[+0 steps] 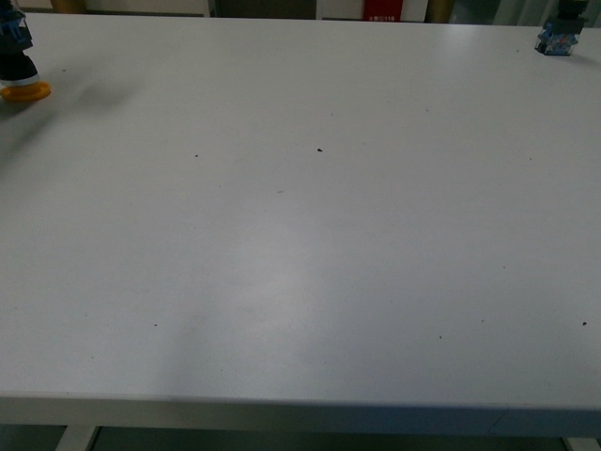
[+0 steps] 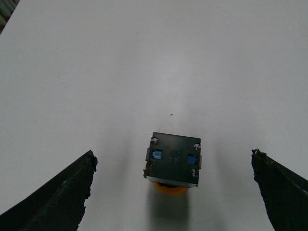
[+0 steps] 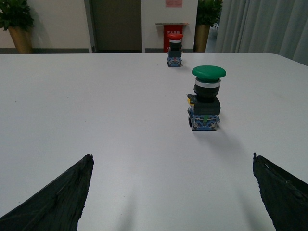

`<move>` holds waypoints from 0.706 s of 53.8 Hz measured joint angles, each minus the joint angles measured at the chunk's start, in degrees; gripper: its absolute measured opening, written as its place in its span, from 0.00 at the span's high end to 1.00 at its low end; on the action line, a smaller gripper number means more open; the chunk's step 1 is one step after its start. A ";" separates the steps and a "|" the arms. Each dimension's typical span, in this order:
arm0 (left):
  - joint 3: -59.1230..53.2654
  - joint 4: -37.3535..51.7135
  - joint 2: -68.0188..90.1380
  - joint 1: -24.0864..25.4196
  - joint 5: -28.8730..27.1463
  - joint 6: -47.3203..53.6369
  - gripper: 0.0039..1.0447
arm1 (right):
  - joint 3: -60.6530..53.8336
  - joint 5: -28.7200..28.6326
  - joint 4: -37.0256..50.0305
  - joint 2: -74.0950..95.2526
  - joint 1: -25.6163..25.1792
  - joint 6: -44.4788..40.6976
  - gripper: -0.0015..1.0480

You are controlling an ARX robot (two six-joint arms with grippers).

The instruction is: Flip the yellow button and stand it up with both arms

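The yellow button (image 1: pixel 19 68), a small push-button switch with a flat round yellow-orange cap, a black collar and a blue blocky body, stands upside down at the far upper left of the front frame. Its cap is down on the plain white surface (image 1: pixel 300 263), its body points up, and the frame edge cuts part of it off. In the left wrist view the button (image 2: pixel 173 161) shows its black rear face with two blue terminal squares, and a sliver of orange cap shows past one edge. It sits between the left jaws, which are spread wide and released, each ragged black finger (image 2: pixel 60 195) well apart from it. At the upper right corner of the front frame the blue base of another switch (image 1: pixel 556 39) stands on the surface, its top cut off. The right wrist view shows the right jaws likewise released, their black fingers (image 3: pixel 57 199) wide apart and gripping nothing. Beyond them a green mushroom-capped switch (image 3: pixel 207 98) stands upright on its blue base. Farther off, a red mushroom-capped switch (image 3: pixel 174 48) stands near the surface's far edge, with a potted plant (image 3: pixel 14 21) and a grey curtain (image 3: pixel 260 24) behind.
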 joint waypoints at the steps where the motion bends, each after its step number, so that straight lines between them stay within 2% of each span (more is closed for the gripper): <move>1: 0.00 0.00 0.13 -0.07 0.00 0.04 0.06 | 0.00 0.00 0.00 0.00 0.00 0.02 0.07; 38: -1.36 2.56 3.50 -0.35 0.07 0.24 0.06 | 0.00 0.00 0.00 0.00 0.00 0.02 0.07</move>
